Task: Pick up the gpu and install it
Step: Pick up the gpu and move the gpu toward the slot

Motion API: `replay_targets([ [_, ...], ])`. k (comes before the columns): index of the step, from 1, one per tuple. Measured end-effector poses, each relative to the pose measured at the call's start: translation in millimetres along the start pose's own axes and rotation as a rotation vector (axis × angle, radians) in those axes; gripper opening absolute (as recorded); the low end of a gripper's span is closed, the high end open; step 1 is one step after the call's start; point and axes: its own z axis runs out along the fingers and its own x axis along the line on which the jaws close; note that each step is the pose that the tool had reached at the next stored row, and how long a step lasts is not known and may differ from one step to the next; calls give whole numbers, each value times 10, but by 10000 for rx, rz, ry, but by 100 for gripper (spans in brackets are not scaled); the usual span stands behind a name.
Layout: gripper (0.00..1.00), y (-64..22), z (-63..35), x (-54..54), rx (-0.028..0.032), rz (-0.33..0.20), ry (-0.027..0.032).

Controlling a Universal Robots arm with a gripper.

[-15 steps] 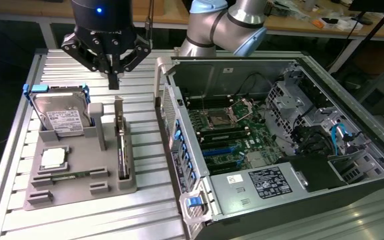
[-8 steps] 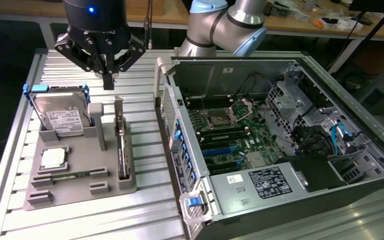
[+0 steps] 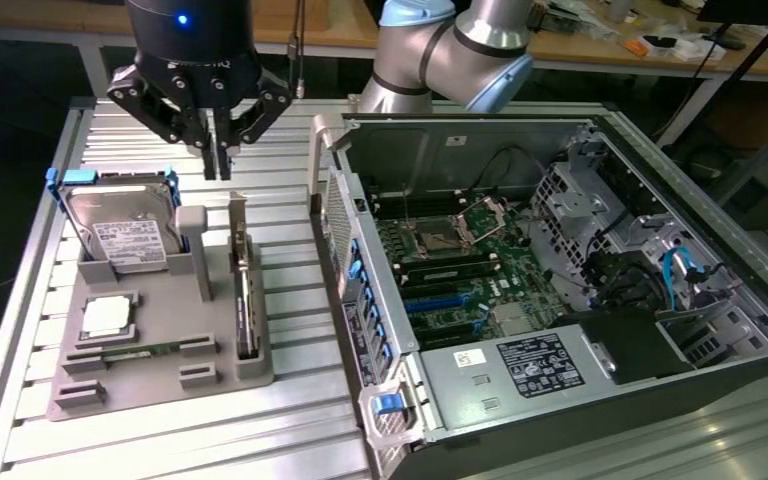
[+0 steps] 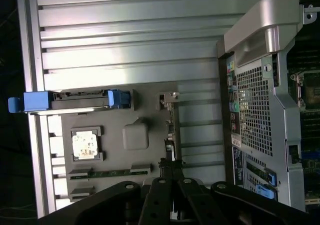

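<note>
- The tool (image 3: 219, 172) is hanging at eleven o'clock in the exterior view, above the ribbed aluminium desk (image 3: 157, 440). Its dark fingers are pressing together with nothing between them.
- The grey holder tray is lying under the tool. Only a narrow strip of desk is running between the grey holder tray (image 3: 157, 385) and the open computer case (image 3: 398, 140).
- The gpu (image 3: 241, 300) is standing on its long edge in a slot along the tray's three o'clock side. It is sitting at five o'clock from the tool and apart from it.
- In the wrist view the tool (image 4: 171, 171) is hovering over the gpu (image 4: 171, 132), which is showing as a thin dark line with a silver bracket at one end.
- The arm (image 3: 471, 50), silver with blue caps, is bending behind the case at twelve o'clock and pointing the tool straight down.
- A hard drive (image 3: 117, 235) in a blue frame is leaning upright at the tray's eleven o'clock, with a square processor (image 3: 107, 318) lying flat at its six o'clock.
- The case's perforated metal panel (image 4: 255, 115) is facing the tray.
</note>
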Motion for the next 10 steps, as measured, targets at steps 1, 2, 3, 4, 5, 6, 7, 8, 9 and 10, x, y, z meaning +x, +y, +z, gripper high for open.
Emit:
replay_targets([
  [1, 17, 0, 0, 0, 0, 0, 0],
  [2, 24, 0, 0, 0, 0, 1, 0],
  [3, 30, 0, 0, 0, 0, 0, 0],
  [4, 36, 0, 0, 0, 0, 0, 0],
  [5, 42, 0, 3, 0, 24, -23, 8],
  [6, 42, 0, 12, 1, 53, -212, 59],
  [7, 48, -1, 23, 1, 75, -475, 120],
  [8, 48, -1, 35, 1, 78, -766, 170],
  [9, 48, -1, 43, 1, 82, -876, 196],
  [10, 48, -2, 53, 1, 85, -986, 226],
])
